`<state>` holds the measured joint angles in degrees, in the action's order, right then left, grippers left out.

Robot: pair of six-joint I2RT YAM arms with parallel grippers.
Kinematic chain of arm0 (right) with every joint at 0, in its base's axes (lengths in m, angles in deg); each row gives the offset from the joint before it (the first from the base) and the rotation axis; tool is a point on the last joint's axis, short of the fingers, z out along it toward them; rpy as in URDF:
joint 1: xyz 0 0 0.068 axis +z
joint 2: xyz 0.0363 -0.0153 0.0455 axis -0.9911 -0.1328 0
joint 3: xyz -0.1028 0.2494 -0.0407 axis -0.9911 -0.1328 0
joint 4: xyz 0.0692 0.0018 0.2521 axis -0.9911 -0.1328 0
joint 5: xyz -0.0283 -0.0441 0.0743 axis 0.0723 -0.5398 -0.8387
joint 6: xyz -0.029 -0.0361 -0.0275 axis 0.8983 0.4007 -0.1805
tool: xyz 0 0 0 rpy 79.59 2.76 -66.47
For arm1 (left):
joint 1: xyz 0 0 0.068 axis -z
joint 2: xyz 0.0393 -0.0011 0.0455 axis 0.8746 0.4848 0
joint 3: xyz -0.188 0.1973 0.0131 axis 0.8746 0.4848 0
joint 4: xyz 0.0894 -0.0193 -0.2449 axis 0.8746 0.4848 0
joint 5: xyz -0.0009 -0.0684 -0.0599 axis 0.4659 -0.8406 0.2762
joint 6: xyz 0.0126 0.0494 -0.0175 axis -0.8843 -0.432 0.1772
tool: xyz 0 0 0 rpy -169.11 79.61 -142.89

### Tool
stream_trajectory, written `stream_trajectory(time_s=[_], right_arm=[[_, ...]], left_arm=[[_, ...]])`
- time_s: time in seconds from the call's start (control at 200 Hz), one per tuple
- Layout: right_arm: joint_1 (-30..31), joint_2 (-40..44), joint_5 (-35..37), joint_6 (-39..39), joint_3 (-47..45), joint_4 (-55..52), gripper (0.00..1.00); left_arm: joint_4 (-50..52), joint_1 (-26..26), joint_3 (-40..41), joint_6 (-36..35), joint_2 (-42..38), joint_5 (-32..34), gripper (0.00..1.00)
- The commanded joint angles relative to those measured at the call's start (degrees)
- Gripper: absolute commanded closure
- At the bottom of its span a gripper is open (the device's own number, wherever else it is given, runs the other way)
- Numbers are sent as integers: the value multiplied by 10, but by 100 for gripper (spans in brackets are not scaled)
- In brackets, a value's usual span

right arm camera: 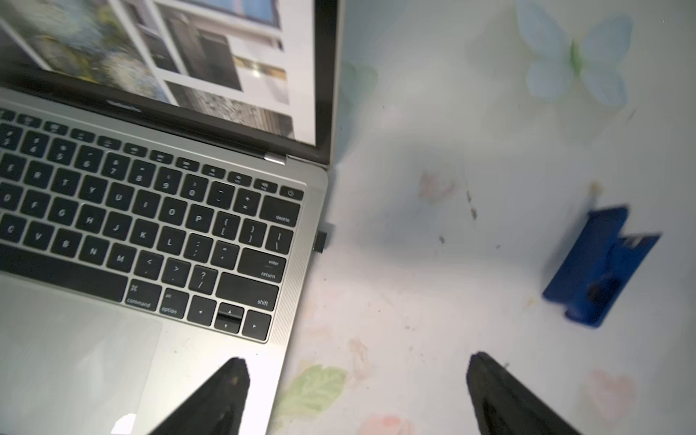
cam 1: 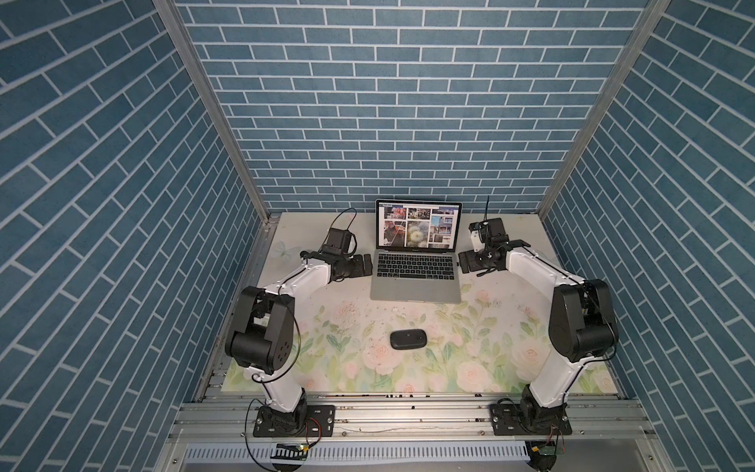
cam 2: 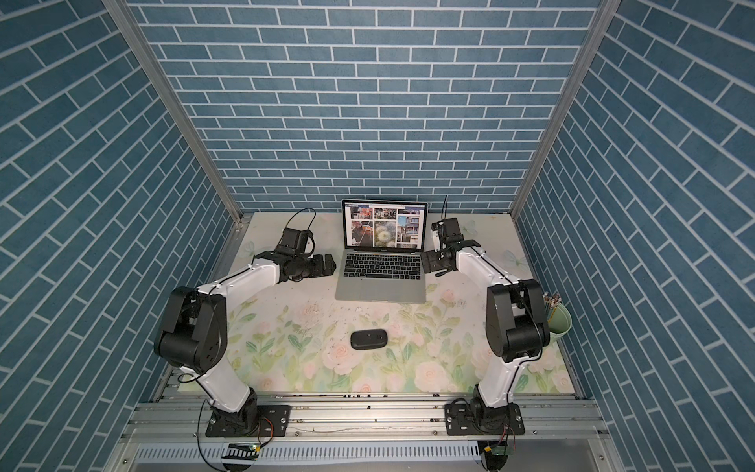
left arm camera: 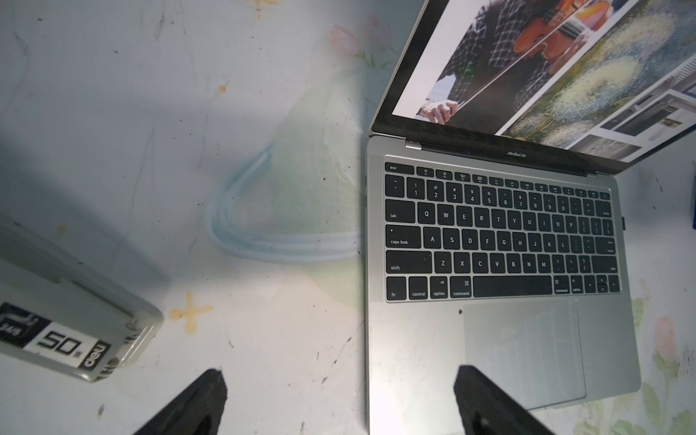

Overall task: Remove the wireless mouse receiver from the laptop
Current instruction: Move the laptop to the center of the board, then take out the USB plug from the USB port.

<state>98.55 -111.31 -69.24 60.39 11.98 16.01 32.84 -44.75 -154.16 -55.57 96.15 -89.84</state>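
Observation:
The laptop (cam 1: 414, 286) (cam 2: 380, 292) stands open at the back middle of the table, its screen showing a grid of photos. The wireless mouse receiver (right arm camera: 320, 241) is a tiny black stub sticking out of the laptop's (right arm camera: 75, 357) right side, level with the return key; it also shows in the left wrist view as a dark receiver (left arm camera: 622, 223) on the far edge. My right gripper (cam 1: 463, 261) (right arm camera: 357, 360) hovers open just right of that edge, short of the stub. My left gripper (cam 1: 367, 265) (left arm camera: 341, 374) is open, just left of the laptop's (left arm camera: 414, 357) left edge. Neither holds anything.
A black oval mouse (cam 1: 408, 340) (cam 2: 369, 340) lies on the floral mat in front of the laptop. A small blue plastic piece (right arm camera: 599, 263) sits right of the laptop. A clear labelled box (left arm camera: 67, 331) lies to its left. A green cup of pencils (cam 2: 557, 318) stands at the right edge.

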Motion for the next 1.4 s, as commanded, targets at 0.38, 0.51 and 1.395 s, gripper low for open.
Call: stream_trajectory(time_s=[0.38, 0.51, 1.395], right_arm=[[-15, -96, -22, 602, 151, -234, 8], [-18, -156, -36, 605, 187, -241, 11], [-18, -290, -96, 666, 299, -215, 17]], left_arm=[[246, 29, -173, 67, 124, 26, 0], [264, 48, -210, 75, 166, 28, 0], [390, 71, -337, 77, 306, 90, 5]])
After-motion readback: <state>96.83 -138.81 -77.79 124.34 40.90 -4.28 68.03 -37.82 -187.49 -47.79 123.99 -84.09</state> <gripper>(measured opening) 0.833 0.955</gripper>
